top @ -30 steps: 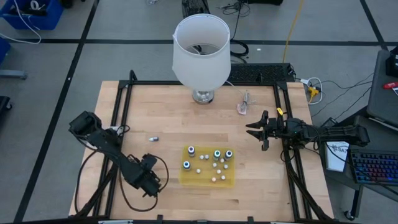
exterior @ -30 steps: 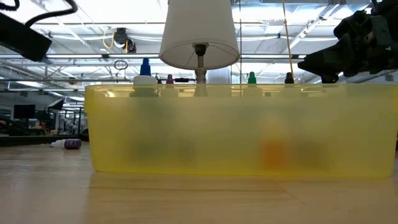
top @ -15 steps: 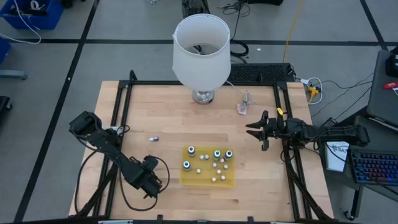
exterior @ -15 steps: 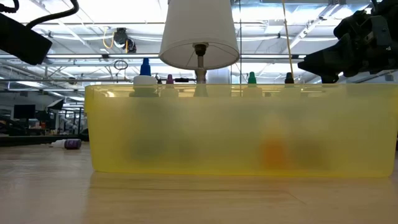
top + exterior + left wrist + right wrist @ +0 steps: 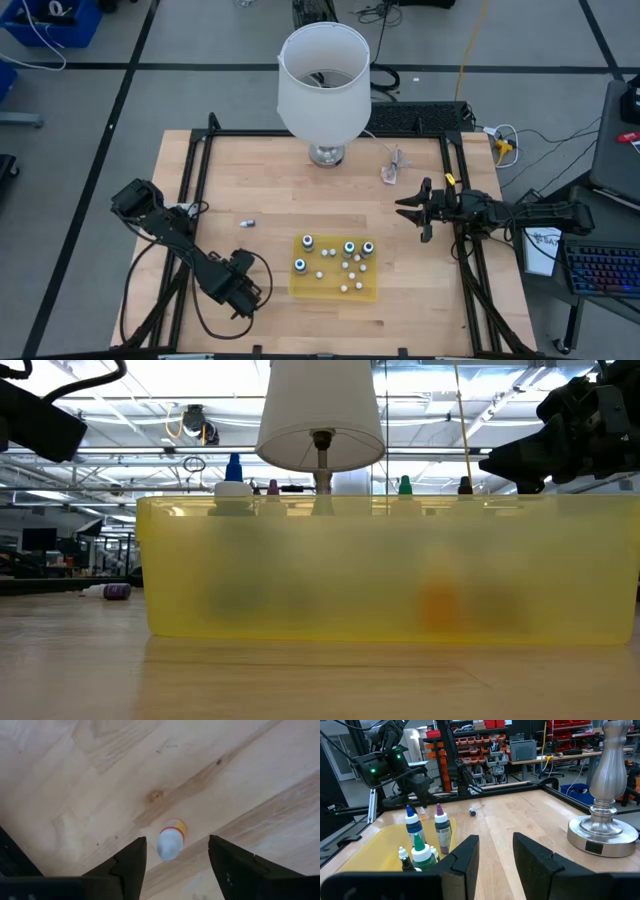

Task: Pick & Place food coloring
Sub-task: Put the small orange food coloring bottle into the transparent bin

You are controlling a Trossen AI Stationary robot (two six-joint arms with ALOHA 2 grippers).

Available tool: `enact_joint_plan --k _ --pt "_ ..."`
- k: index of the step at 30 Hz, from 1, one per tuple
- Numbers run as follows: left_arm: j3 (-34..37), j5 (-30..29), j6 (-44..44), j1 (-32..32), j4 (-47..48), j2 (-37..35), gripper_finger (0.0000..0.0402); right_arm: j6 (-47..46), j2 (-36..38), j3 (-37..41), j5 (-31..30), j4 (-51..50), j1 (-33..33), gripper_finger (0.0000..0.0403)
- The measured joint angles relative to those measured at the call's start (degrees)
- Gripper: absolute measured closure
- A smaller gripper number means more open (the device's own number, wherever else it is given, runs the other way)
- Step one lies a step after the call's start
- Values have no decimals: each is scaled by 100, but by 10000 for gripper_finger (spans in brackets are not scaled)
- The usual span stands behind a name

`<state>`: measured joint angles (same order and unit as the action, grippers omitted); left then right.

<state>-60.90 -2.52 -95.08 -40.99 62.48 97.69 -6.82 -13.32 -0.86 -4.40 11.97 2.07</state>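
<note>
A small food coloring bottle (image 5: 171, 840) with a whitish cap and a yellow-orange body stands upright on the wooden table (image 5: 270, 180). My left gripper (image 5: 177, 862) points down over it, open, one finger on either side and a gap to each. In the high view my left gripper (image 5: 240, 285) hides this bottle, near the table's front left. Several food coloring bottles (image 5: 349, 247) stand in the yellow tray (image 5: 335, 285). Another bottle (image 5: 246, 222) lies on its side on the table. My right gripper (image 5: 412, 208) waits open and level at the table's right.
A lamp with a white shade (image 5: 323, 80) and a silver base (image 5: 606, 832) stands at the table's far middle. A small pinkish object (image 5: 390, 170) lies to its right. A black frame (image 5: 200, 170) runs along the table's edges. Bare wood lies between the tray and the lamp.
</note>
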Motion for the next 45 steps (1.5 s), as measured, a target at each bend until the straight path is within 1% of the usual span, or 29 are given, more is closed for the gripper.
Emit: enact_joint_plan --k 6,12,16,25,29,31,35,39,42,45 --pt "0 -76 -19 0 0 15 213 -1 0 0 0 0 0 291" --pt "0 -20 -51 -44 4 61 235 0 0 0 0 0 -1 291" --pt "0 -96 -146 -73 57 61 247 1 2 0 0 0 0 291" --pt "8 -55 -189 -147 38 61 274 1 2 1 0 -1 0 291" --pt "197 -50 -284 -151 17 59 288 1 2 2 0 0 -2 291" --pt "338 -46 -292 -146 -139 59 294 1 2 2 0 0 -2 291" --pt "584 -115 -138 -146 -556 22 302 0 0 0 0 -1 -2 291" --pt "620 -136 -27 -149 -609 28 296 -1 0 0 0 0 -1 291" --pt "534 -167 233 -153 -593 53 296 -1 0 0 0 0 0 291" --pt "285 -259 562 -153 -561 76 314 0 2 0 0 0 -2 291"
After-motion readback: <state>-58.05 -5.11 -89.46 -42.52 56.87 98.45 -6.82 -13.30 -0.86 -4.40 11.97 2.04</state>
